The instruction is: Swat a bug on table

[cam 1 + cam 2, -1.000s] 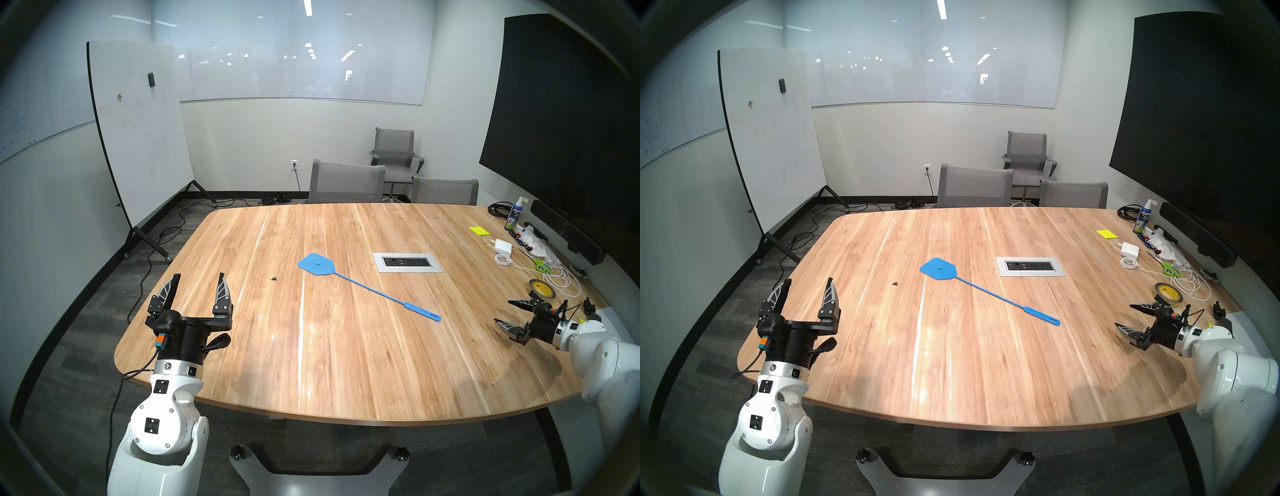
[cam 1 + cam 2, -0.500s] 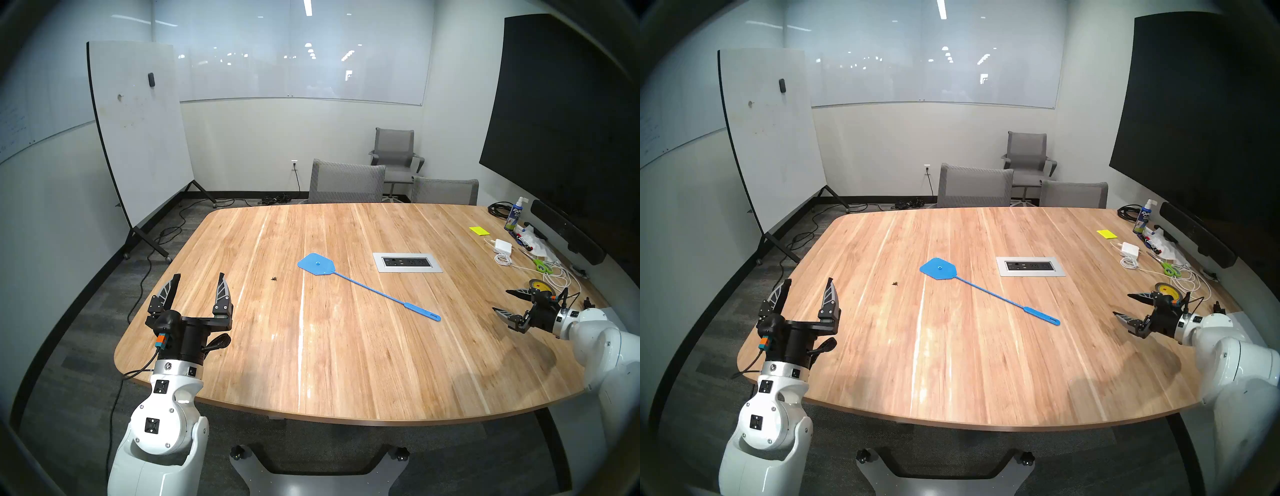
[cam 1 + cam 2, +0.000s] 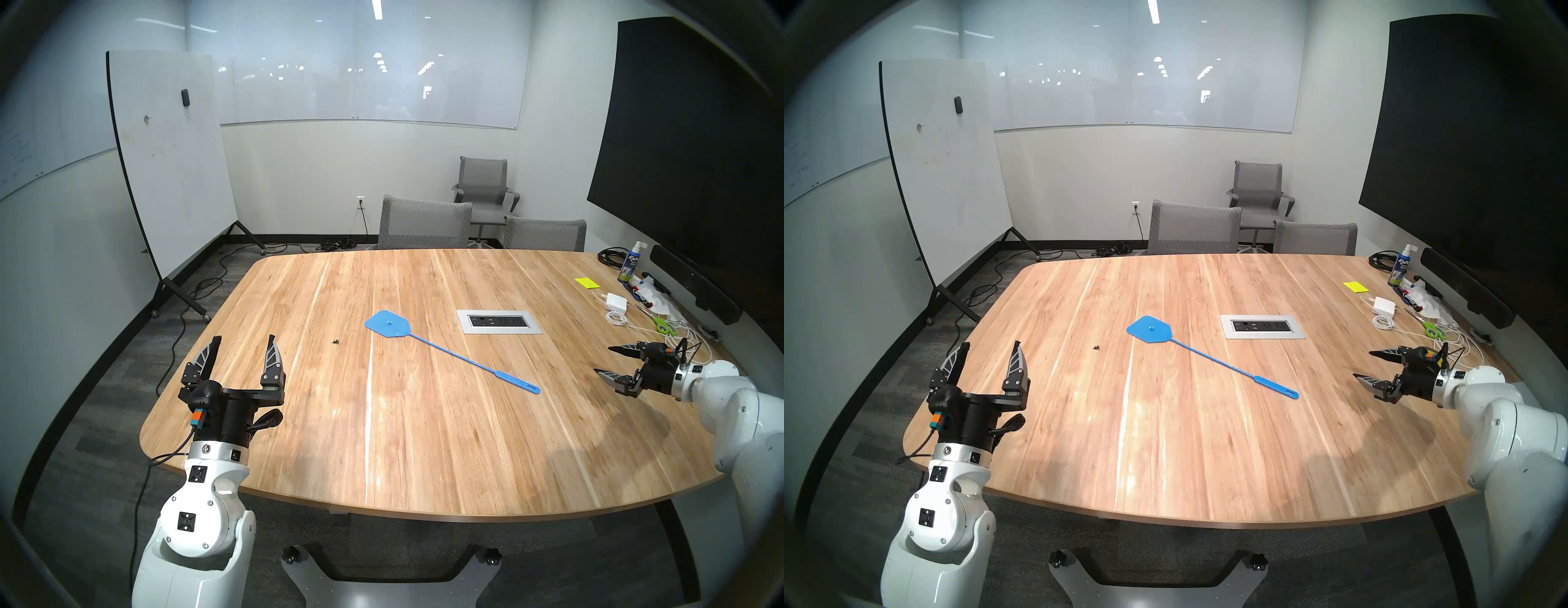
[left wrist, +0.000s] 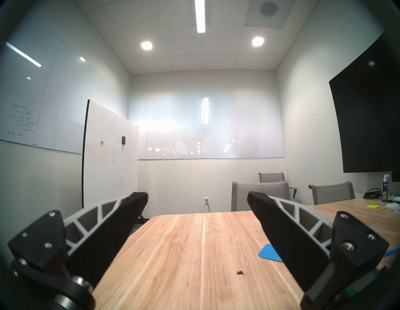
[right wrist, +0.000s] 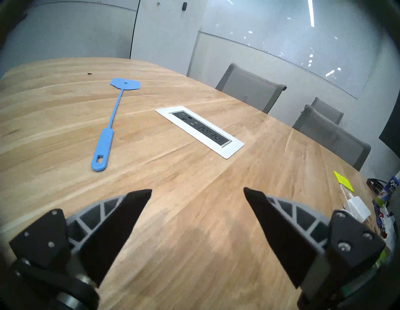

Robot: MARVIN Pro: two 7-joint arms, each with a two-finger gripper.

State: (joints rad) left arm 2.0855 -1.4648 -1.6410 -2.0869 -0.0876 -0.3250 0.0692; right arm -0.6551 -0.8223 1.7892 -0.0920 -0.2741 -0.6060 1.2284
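The bug (image 3: 336,341) (image 3: 1096,347) (image 4: 240,273) (image 5: 89,73) is a tiny dark speck on the wooden table (image 3: 424,446), left of centre. A blue fly swatter (image 3: 449,351) (image 3: 1208,356) (image 5: 112,121) lies flat mid-table, its head toward the bug and its handle end pointing right. My left gripper (image 3: 245,339) (image 4: 197,197) hovers open and empty over the near-left table corner, short of the bug. My right gripper (image 3: 601,359) (image 3: 1362,364) (image 5: 197,190) is open and empty above the right side, to the right of the swatter's handle end.
A silver outlet panel (image 3: 499,322) is set into the table behind the swatter. Cables, green scissors (image 3: 664,326), a white charger (image 3: 616,301), yellow notes (image 3: 586,282) and a spray bottle (image 3: 632,264) clutter the far-right edge. Grey chairs (image 3: 424,223) stand behind the table.
My right gripper has moved leftward and slightly farther over the table, toward the swatter's handle end, still open. The left arm, swatter and bug have not moved.
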